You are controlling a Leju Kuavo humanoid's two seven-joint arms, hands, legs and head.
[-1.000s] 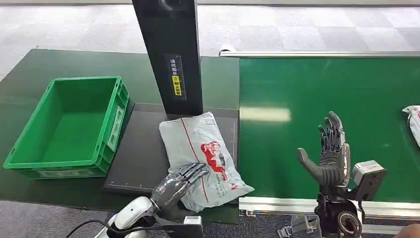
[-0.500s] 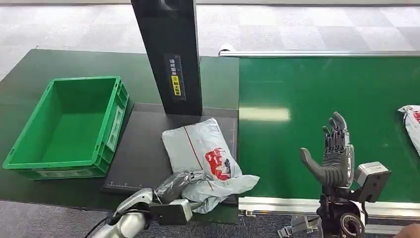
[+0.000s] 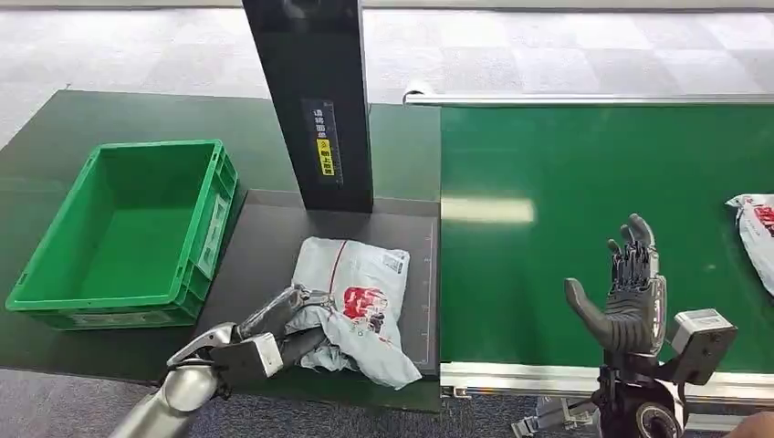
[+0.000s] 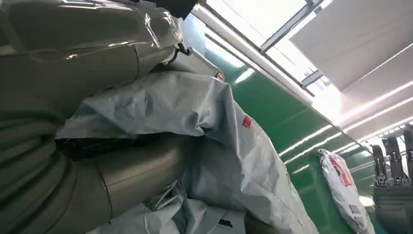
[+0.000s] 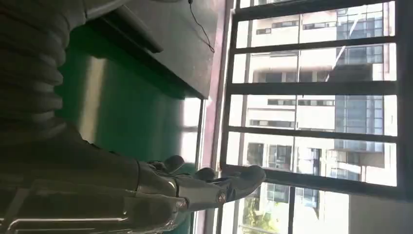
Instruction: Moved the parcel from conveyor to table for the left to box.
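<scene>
A grey plastic parcel (image 3: pixel 360 306) with a red print lies crumpled on the dark mat (image 3: pixel 265 274) of the table. My left hand (image 3: pixel 278 321) grips its near left edge, and the bag bunches around the fingers. Close up in the left wrist view the parcel (image 4: pixel 204 131) folds over the thumb (image 4: pixel 117 180). My right hand (image 3: pixel 630 292) is raised above the near edge of the green conveyor (image 3: pixel 566 192), fingers spread and holding nothing. A second grey parcel (image 3: pixel 756 228) lies at the conveyor's far right edge.
An empty green crate (image 3: pixel 128 233) stands on the table left of the mat. A black post (image 3: pixel 315 100) with a yellow label rises behind the parcel. The conveyor's metal rail (image 3: pixel 511 379) runs along its near edge.
My left hand has closed on the parcel and dragged it left and nearer, crumpling it. The second parcel has moved further in from the right. My right hand has shifted slightly right.
</scene>
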